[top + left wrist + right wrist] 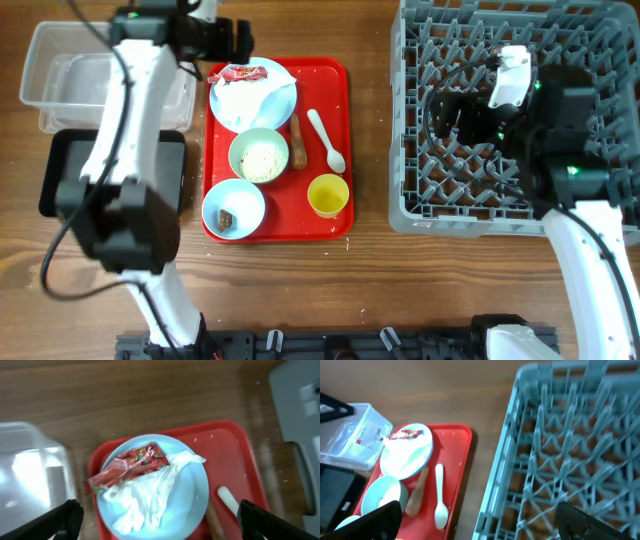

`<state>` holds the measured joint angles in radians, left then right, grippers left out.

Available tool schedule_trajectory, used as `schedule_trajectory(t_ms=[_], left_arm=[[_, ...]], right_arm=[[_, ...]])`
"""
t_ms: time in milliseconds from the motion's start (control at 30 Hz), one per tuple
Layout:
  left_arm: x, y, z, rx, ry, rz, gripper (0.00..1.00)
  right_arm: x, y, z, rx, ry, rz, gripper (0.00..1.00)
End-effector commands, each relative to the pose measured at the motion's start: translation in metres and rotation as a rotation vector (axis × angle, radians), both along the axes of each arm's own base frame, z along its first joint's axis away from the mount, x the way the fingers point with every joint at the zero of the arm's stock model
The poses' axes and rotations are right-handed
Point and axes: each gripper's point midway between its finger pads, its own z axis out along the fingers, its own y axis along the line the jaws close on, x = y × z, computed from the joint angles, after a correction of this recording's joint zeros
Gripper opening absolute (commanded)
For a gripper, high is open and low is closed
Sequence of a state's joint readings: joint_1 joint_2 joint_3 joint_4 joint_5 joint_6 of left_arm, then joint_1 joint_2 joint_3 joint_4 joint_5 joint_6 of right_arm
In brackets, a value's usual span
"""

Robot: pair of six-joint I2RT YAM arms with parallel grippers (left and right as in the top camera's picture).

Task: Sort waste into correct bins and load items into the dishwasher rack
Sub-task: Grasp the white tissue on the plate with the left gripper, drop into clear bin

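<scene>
A light blue plate (268, 100) at the back of the red tray (330, 80) holds a red-and-white wrapper (240, 72) and a white tissue (243, 98). My left gripper (228, 42) hovers open and empty just behind it. In the left wrist view its fingers (162, 525) straddle the plate (195, 495), wrapper (132, 462) and tissue (145, 495). One blue bowl (259, 157) holds rice grains, and another (233, 208) holds a brown scrap. A brown stick (298, 142), white spoon (327, 140) and yellow cup (328, 195) lie beside them. My right gripper (445, 115) is open and empty above the grey rack (590, 60).
The clear tub (60, 80) stands at the back left, with the black tray (60, 170) in front of it, partly hidden by my left arm. The right wrist view shows the rack (570, 435), spoon (440, 495) and tub (350, 435).
</scene>
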<state>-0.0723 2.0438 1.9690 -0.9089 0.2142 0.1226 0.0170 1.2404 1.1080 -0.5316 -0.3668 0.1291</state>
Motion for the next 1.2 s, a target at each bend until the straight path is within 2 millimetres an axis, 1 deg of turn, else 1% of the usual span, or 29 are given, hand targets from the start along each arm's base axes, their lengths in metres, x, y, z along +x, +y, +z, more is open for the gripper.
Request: schedule_trajectory(t_ms=[0,33,67,100,133,200,267,300,367,433,600,667,733,767,833,867,900,933,1033,1100,1167], left_arm=[[0.013,-0.018,-0.027,0.015,0.002,-0.113,1.00],[0.012,-0.023,-0.045,0.046,0.025,-0.171,1.00],[0.011,-0.027,-0.058,0.069,0.042,-0.216,1.00],[0.009,-0.030,-0.066,0.087,0.053,-0.253,1.00],[0.008,-0.034,-0.082,0.111,0.068,-0.306,0.94],[0.007,-0.039,-0.105,0.141,0.091,-0.377,0.91],[0.006,-0.038,-0.126,0.149,0.127,-0.380,0.92],[0.006,-0.034,-0.139,0.169,0.152,-0.372,0.94],[0.007,-0.028,-0.153,0.204,0.176,-0.358,0.98],[0.010,-0.026,-0.159,0.218,0.174,-0.351,1.00],[0.018,-0.027,-0.157,0.214,0.140,-0.338,1.00],[0.018,-0.027,-0.161,0.213,0.148,-0.338,0.95],[0.015,-0.028,-0.173,0.209,0.173,-0.343,0.90],[0.012,-0.027,-0.181,0.203,0.197,-0.332,0.84],[0.012,-0.027,-0.184,0.189,0.211,-0.300,0.79],[0.012,-0.027,-0.184,0.186,0.212,-0.296,0.75],[0.012,-0.028,-0.184,0.186,0.212,-0.297,0.66],[0.011,-0.028,-0.185,0.186,0.216,-0.298,0.54],[0.001,-0.028,-0.187,0.185,0.258,-0.300,0.04],[0.000,-0.028,-0.186,0.164,0.273,-0.251,0.04],[0.002,-0.028,-0.174,0.132,0.274,-0.176,0.04]], right_arm=[[0.000,0.005,-0.005,0.056,0.061,-0.008,1.00],[0.000,0.005,-0.008,0.053,0.075,-0.010,0.99],[0.000,0.004,-0.010,0.049,0.082,-0.014,1.00],[0.000,0.003,-0.011,0.046,0.085,-0.018,1.00],[0.000,0.002,-0.012,0.041,0.088,-0.023,1.00],[0.000,0.001,-0.013,0.037,0.089,-0.029,1.00],[0.000,0.001,-0.013,0.037,0.089,-0.029,1.00],[0.000,0.001,-0.013,0.037,0.089,-0.030,1.00],[0.000,0.001,-0.013,0.037,0.090,-0.029,1.00],[0.000,0.001,-0.013,0.035,0.090,-0.032,1.00],[0.000,0.000,-0.014,0.033,0.090,-0.035,1.00],[0.000,0.000,-0.014,0.032,0.090,-0.035,1.00],[0.000,0.000,-0.014,0.032,0.090,-0.035,1.00],[0.001,0.000,-0.015,0.032,0.094,-0.035,1.00],[0.001,0.000,-0.017,0.032,0.099,-0.035,1.00],[0.001,0.000,-0.017,0.032,0.100,-0.035,1.00],[0.002,0.000,-0.018,0.032,0.101,-0.036,1.00],[0.002,0.000,-0.019,0.032,0.103,-0.035,1.00],[0.003,-0.001,-0.020,0.027,0.107,-0.041,1.00],[0.003,-0.001,-0.020,0.028,0.108,-0.041,1.00],[0.003,-0.001,-0.020,0.028,0.108,-0.041,1.00]])
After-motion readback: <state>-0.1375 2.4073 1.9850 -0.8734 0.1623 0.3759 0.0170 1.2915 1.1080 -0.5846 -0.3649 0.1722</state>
